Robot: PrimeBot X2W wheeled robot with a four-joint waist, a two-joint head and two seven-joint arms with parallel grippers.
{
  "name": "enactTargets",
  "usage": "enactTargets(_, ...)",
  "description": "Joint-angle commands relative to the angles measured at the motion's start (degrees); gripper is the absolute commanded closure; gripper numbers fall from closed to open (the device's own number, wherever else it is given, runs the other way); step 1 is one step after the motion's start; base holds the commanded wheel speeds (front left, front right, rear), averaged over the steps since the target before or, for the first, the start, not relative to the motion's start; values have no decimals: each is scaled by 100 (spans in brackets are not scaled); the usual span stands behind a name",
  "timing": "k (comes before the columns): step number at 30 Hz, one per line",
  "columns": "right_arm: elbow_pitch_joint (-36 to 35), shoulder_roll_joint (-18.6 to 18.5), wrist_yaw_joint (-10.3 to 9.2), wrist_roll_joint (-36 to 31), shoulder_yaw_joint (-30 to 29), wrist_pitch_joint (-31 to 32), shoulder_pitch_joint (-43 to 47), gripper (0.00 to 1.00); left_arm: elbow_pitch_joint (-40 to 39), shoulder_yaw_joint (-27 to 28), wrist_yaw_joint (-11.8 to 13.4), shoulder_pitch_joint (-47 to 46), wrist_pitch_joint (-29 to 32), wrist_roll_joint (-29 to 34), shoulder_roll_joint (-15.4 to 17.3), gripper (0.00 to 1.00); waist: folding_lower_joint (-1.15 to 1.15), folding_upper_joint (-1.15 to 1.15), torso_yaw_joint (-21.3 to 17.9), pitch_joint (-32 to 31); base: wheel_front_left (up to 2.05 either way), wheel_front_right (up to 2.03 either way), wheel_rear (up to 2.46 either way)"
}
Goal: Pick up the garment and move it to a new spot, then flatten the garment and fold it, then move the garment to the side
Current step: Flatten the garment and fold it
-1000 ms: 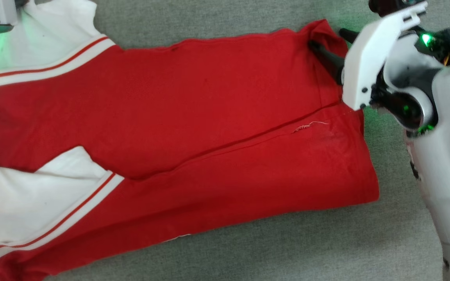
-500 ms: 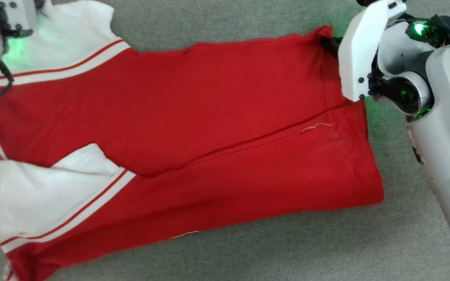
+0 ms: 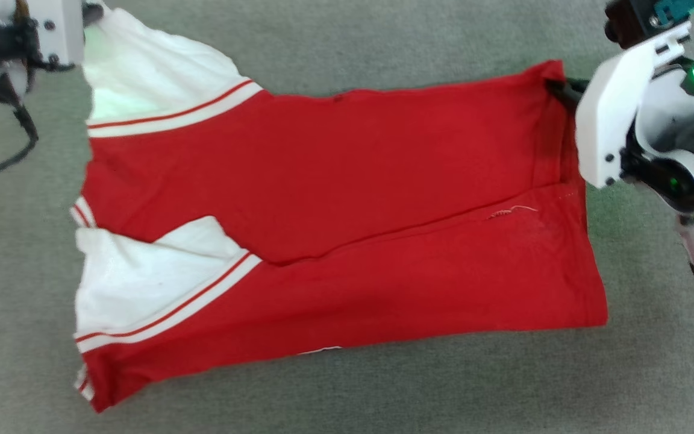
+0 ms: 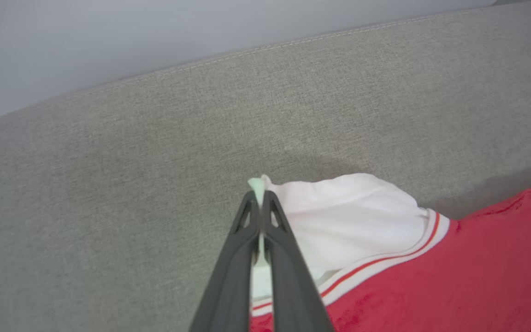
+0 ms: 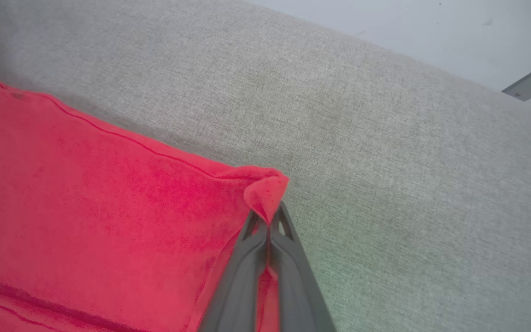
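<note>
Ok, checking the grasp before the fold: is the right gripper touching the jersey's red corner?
Touching. The right wrist view shows the right gripper shut on a red corner of the jersey.

From the head: high, looking steeply down over the whole garment (image 3: 347, 199) on grey upholstery (image 3: 383, 398). From the left wrist: low, close, along the fingers (image 4: 233, 272) to its white sleeve corner. From the right wrist: likewise, along the fingers (image 5: 297, 286) to its red hem corner. Both corners shared with the head view.
</note>
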Motion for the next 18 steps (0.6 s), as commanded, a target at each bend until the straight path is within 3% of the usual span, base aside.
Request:
enactTargets(1, -83, -73, -9, 27, -11, 26, 130, 100, -86, -13, -11, 128, -4, -23, 58, 100, 0, 0, 254, -272, 0, 0, 0)
enactTargets(5, -468, -325, -9, 116, -115, 168, 492, 100, -565, -47, -5, 390, 67, -85, 256, 100, 0, 0, 396, -501, 0, 0, 0)
enactTargets(10, -925, -587, -9, 193, -385, 401, 1114, 100, -1505, -43, 205, 965, 189, -261, 619, 100, 0, 0, 536, -774, 0, 0, 0)
enactTargets(13, -1201, -663, -9, 283, -602, 595, 1544, 100, -2346, -89, 508, 1396, 288, -336, 946, 100, 0, 0, 582, -904, 0, 0, 0)
enactTargets(18, -1627, -742, -9, 314, -1037, 913, 2349, 100, -4047, -204, 1335, 2217, 545, -448, 1705, 100, 0, 0, 634, -1045, 0, 0, 0)
